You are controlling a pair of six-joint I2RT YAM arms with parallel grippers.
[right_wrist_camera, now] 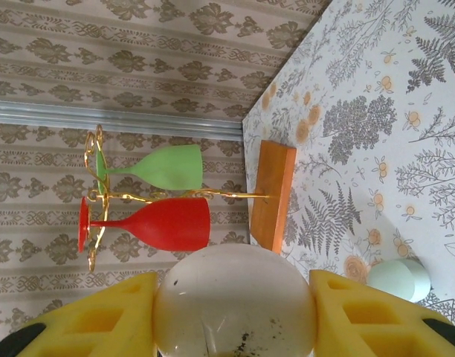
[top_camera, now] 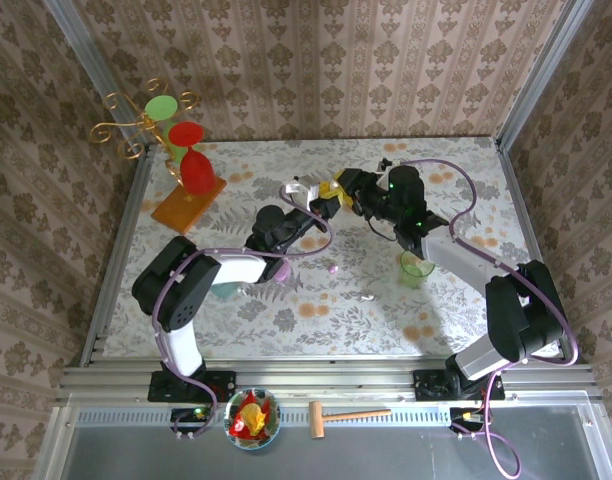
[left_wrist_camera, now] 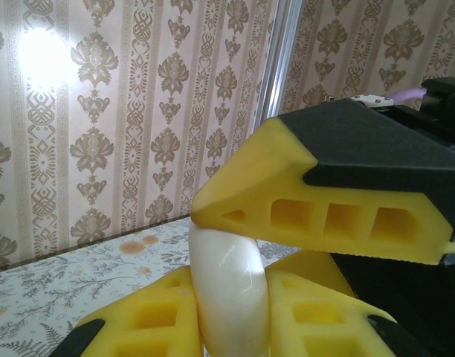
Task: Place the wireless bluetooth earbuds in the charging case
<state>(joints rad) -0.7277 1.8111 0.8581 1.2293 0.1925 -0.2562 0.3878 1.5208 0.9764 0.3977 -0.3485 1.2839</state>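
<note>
Left gripper is clamped narrow on a white case and right gripper pinches the same case from the other side, upper centre of the top view, seemingly raised off the table; probably held two-handed so the lid can be pulled open. Lilac earbud and pale earbud lie loose mid-frame below the grippers, apart from each other; green cup sits close at right, table edges well away, so room is tight only by that cup.

Bright, even lighting. A glare spot washes out the wallpaper at upper left; the close charging case looks soft and glossy.
</note>
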